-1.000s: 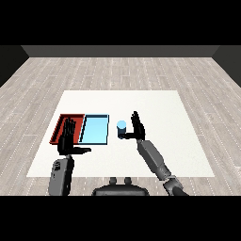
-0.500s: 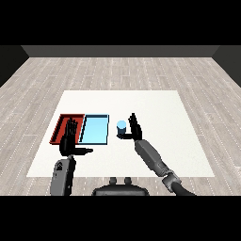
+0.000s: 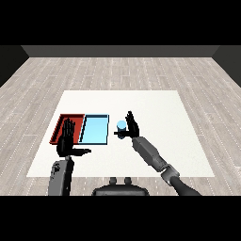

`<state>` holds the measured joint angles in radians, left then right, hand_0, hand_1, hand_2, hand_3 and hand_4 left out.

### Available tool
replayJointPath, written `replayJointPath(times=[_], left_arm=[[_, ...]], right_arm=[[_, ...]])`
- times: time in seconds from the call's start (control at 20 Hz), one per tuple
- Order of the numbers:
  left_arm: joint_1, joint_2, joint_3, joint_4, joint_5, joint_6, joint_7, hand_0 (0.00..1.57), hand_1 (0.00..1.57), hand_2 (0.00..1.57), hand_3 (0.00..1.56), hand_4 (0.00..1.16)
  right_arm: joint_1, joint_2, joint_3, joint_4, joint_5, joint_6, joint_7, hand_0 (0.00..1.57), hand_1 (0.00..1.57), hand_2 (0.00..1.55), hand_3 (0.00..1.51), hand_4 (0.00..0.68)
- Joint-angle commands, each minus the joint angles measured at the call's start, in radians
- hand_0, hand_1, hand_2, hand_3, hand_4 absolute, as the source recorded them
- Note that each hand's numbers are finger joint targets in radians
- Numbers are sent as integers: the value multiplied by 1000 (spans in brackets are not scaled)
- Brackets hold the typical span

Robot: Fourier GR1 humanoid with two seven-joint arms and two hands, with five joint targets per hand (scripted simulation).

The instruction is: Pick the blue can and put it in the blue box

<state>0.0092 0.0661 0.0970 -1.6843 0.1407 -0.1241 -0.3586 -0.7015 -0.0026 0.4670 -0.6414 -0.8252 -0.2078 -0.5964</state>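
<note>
Since the earlier frames the right robot hand (image 3: pixel 132 126) is sitting slightly further left, and is closing in on the blue can (image 3: pixel 121 128); the can and both trays are not shifting. Left robot hand (image 3: pixel 66 141) is holding much the same pose.

Can is standing upright on the counter (image 3: pixel 155 108), touching or just beside the right robot hand's palm side, to that hand's left. The thumb is reaching across the can's near face; the fingers are pointing up, mostly straight, not yet wrapping it. Not clamped yet.

Blue box (image 3: pixel 94 129) is lying just beyond the can, further to the right robot hand's left. Red tray (image 3: pixel 60 126) is adjoining it on the far side. Left robot hand is hovering fingers apart and relaxed over the red tray's near edge, holding nothing.

Judgement: can is looking rigid, light, smooth-walled, so likely slippery and easy to tip. Best hold is around mid-height of the side wall, fingers behind, thumb in front.
</note>
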Motion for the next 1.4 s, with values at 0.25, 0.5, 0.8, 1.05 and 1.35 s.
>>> replayJointPath(times=[0.25, 0.5, 0.8, 1.05, 1.35], left_arm=[[-34, -7, -4, -20, -6, 28, 40, 0, 0, 0, 0, 0], [-26, 8, 11, -23, 24, 1, 49, 0, 0, 0, 0, 0], [-6, 17, 18, -4, 8, 4, 36, 0, 0, 0, 0, 0], [-101, 23, 36, 52, 23, 11, 53, 0, 0, 0, 0, 0], [20, -24, -46, -52, -59, 45, 30, 0, 0, 0, 0, 0]], right_arm=[[-81, 3, 104, 144, -132, 38, -40, 0, 0, 0, 0, 0], [-118, 3, 175, 136, -233, -10, -38, 0, 0, 0, 0, 0], [-120, 3, 184, 169, -235, -261, -74, 1538, 1538, 1508, 1477, 642], [-83, 3, 292, 139, -239, -359, -63, 1495, 1495, 1474, 1432, 616], [-166, 3, 228, 170, -204, -361, -20, 1495, 1495, 1467, 1418, 634]])
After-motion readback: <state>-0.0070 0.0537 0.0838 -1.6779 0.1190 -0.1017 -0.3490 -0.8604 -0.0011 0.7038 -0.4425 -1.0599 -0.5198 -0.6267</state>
